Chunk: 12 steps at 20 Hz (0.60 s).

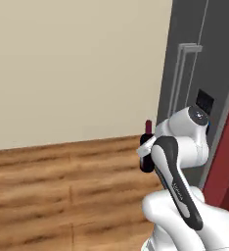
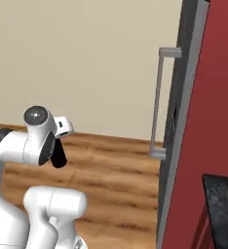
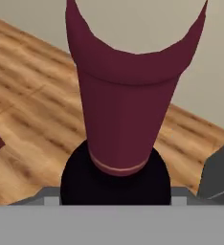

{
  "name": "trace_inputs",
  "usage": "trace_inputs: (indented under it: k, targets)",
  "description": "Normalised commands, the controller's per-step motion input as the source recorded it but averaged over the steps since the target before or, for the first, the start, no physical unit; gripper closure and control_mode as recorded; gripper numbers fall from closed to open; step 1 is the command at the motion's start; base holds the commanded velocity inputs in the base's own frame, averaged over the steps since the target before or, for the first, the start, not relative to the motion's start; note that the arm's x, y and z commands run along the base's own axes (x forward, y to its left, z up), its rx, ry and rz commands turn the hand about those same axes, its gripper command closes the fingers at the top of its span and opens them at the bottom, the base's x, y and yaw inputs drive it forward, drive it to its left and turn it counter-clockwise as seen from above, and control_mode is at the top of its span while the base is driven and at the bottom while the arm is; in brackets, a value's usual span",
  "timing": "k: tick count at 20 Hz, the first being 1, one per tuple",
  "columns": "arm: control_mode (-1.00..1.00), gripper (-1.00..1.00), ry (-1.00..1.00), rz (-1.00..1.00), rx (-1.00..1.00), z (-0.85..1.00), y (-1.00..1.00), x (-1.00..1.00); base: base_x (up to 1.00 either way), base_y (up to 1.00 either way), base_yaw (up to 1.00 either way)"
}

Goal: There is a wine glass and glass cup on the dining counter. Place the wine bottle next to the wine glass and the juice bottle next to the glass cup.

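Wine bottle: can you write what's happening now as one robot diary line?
holding: wine bottle | gripper: shut on it | place: over wooden floor | on counter: not yet

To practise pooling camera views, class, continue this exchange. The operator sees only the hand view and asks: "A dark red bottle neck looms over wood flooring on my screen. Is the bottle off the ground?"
Observer: Yes. In the left base view the wine bottle hangs upright at the end of the arm, well above the wooden floor.
Operator: Is the counter anywhere near?
Observer: The right base view shows a corner of a black, grey-veined top at its lower right, likely the dining counter, past a red panel.
Operator: Anything else on that side?
Observer: A grey door with a long vertical handle stands just left of the red panel.
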Motion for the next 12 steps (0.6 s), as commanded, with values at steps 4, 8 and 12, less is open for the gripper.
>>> trace_inputs:
  k: [4,8,12]
  targets:
    - [1.00,1.00,0.00,0.00,0.00,0.00,0.00,0.00,0.35,0.01,0.79]
    - [1.00,1.00,0.00,0.00,0.00,0.00,0.00,0.00,0.55,0.00,0.66]
    - [1.00,1.00,0.00,0.00,0.00,0.00,0.00,0.00,0.78,0.00,0.43]
